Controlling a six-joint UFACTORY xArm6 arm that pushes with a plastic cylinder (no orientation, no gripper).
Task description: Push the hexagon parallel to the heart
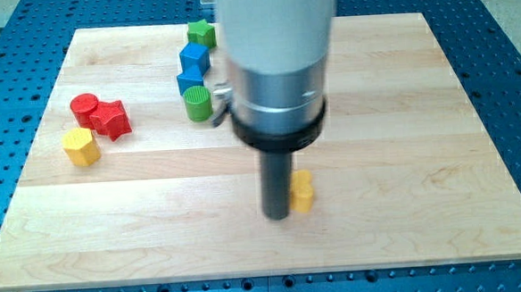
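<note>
A yellow hexagon point(80, 147) lies at the board's left, just below and left of a red star point(112, 119) and a red cylinder point(85, 108). My tip point(278, 217) rests on the board just below its centre, far to the right of the hexagon. A small yellow block point(302, 191) sits against the rod's right side. The rod hides part of it, so its shape is not clear. No other block that could be a heart shows.
A column of blocks stands at the top centre: a green star point(201, 32), a blue cube point(194, 56), a second blue block point(190, 80) and a green cylinder point(198, 104). The arm's wide body hides the board behind it. The wooden board point(422, 155) lies on a blue perforated table.
</note>
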